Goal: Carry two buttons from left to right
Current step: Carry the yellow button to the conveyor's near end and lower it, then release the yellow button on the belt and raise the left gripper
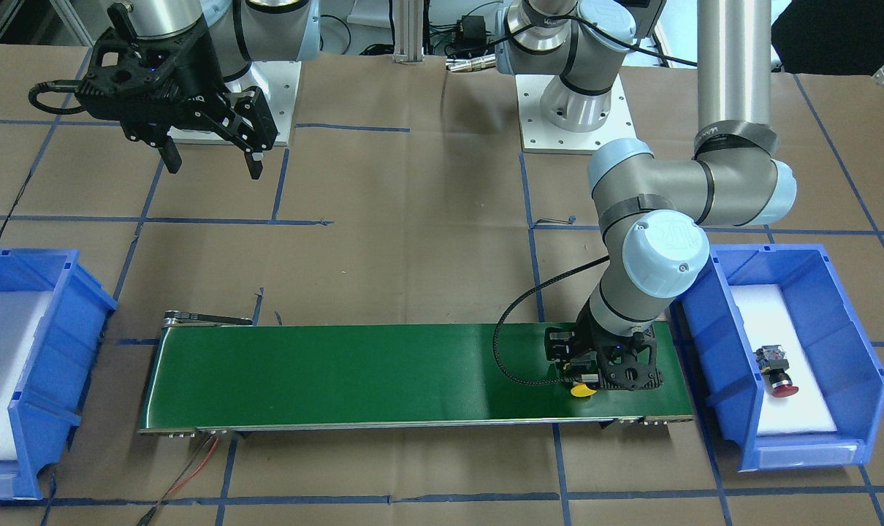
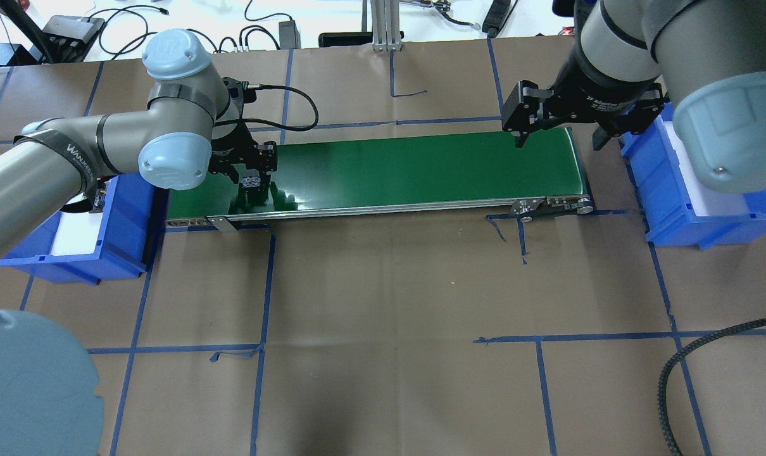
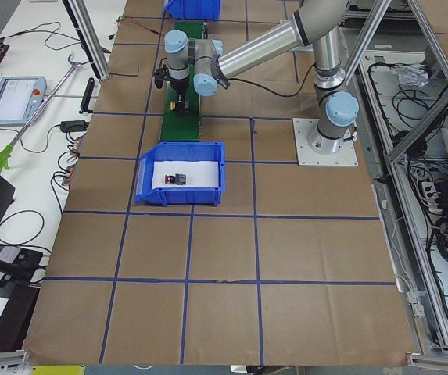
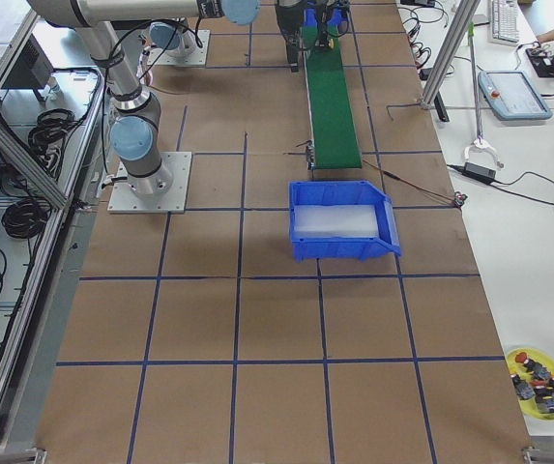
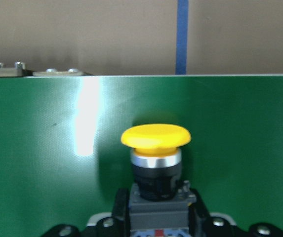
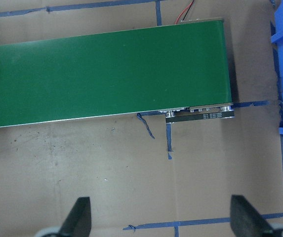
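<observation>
The yellow button (image 5: 156, 138) lies sideways, its grey-black block between the fingers of my left gripper (image 5: 156, 217), which is opening. The gripper (image 1: 595, 369) sits low over the left end of the green conveyor belt (image 1: 376, 372), and the yellow cap (image 1: 583, 391) pokes out below it. Whether the button touches the belt I cannot tell. The red button (image 1: 778, 374) lies on white foam in the blue bin (image 1: 855, 343) on my left. My right gripper (image 1: 212, 157) is open and empty, high above the belt's other end (image 6: 106, 74).
A second blue bin (image 1: 69, 307) with white foam stands at the belt's right end, and it also shows in the overhead view (image 2: 693, 221). Blue tape lines cross the brown paper table. A red wire (image 1: 193, 464) trails from the belt's corner. A yellow dish (image 4: 538, 379) of spare buttons sits far off.
</observation>
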Controlling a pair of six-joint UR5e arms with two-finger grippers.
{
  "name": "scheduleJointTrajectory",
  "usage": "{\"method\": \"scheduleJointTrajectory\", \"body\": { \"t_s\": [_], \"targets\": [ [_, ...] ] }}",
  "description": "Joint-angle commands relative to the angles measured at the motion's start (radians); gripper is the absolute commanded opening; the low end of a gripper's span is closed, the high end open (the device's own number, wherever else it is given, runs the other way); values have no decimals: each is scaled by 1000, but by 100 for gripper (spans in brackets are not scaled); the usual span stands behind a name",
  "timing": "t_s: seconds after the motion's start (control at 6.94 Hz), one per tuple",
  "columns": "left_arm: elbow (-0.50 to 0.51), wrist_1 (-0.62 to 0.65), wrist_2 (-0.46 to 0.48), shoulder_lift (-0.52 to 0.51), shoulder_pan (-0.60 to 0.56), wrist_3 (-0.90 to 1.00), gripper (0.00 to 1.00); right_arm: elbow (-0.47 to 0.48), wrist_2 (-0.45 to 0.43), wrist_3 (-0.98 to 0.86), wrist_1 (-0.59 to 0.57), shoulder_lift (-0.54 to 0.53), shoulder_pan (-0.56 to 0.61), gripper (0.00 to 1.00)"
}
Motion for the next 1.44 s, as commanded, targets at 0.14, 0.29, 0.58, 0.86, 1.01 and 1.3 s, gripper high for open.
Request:
{"method": "scheduleJointTrajectory", "body": {
  "t_s": [0.14, 0.29, 0.58, 0.86, 1.01, 1.3],
  "targets": [
    [35, -90, 1, 94, 11, 12, 100, 4, 2, 5, -5, 0, -1, 100],
    [78, -214, -1, 158, 14, 13, 100, 1, 1, 7, -1, -11, -1, 100],
    [179, -400, 1, 198, 16, 15, 100, 1, 2, 7, 4, -8, -1, 100],
    [224, -441, 5, 195, 31, 100, 100, 2, 2, 5, 7, -9, 0, 100],
    [226, -439, 2, 195, 109, 170, 100, 2, 2, 5, 9, -6, 0, 100],
    [229, -439, 1, 180, 297, 368, 100, 4, 2, 5, 7, -6, 0, 100]
  ]
}}
